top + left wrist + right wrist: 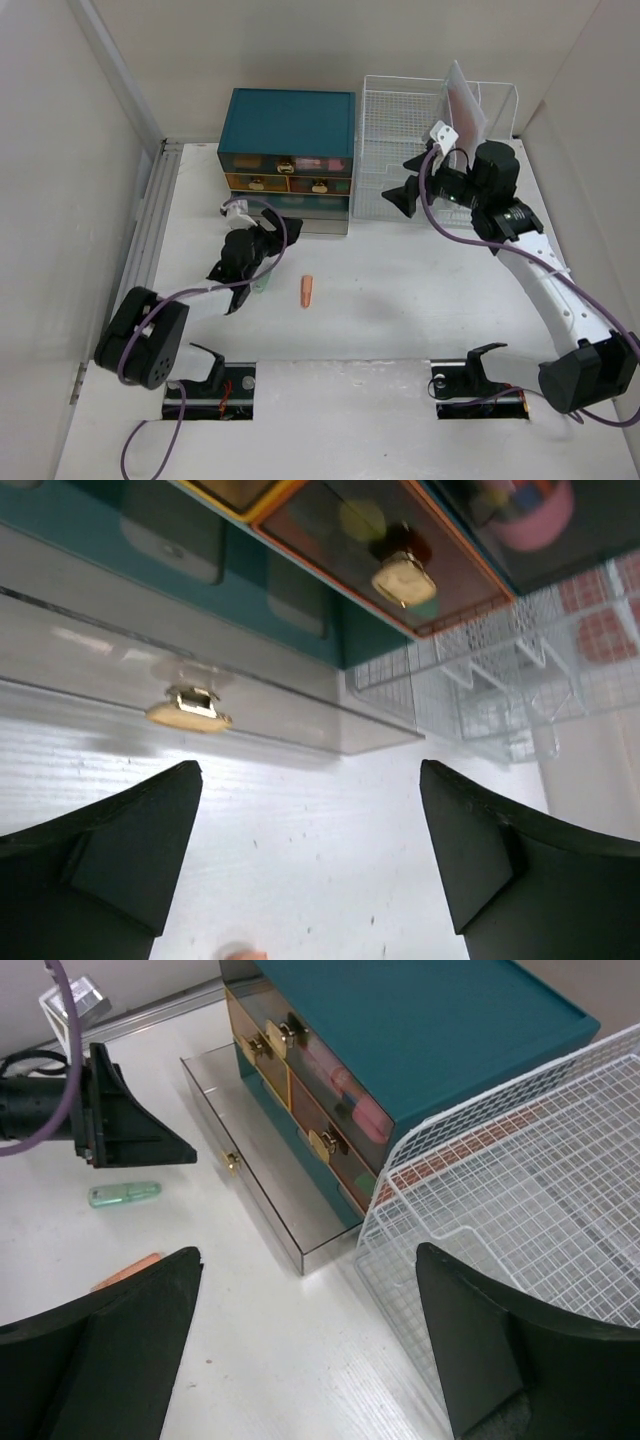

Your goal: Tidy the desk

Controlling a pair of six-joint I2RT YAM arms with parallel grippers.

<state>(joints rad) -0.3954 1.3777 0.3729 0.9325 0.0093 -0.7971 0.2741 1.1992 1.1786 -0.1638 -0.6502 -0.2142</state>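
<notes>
The large flat white rectangular desk (400,300) lies under both arms. The left gripper (310,780) stands with its jaws spread wide and nothing between them. Bare desk shows in the gap, running up to the clear plastic bottom drawer (90,650), which has a small brass knob (190,708). This drawer juts out from the front of the teal drawer box (290,120), which stands at the far side of the desk.

A small pale green tube (125,1193) lies on the desk just beside the left gripper, and a short orange stick (307,290) lies near it.

The right gripper (310,1260) is likewise spread and empty. It hangs above the desk near the front corner of the white wire rack (400,130), which stands beside the box.
</notes>
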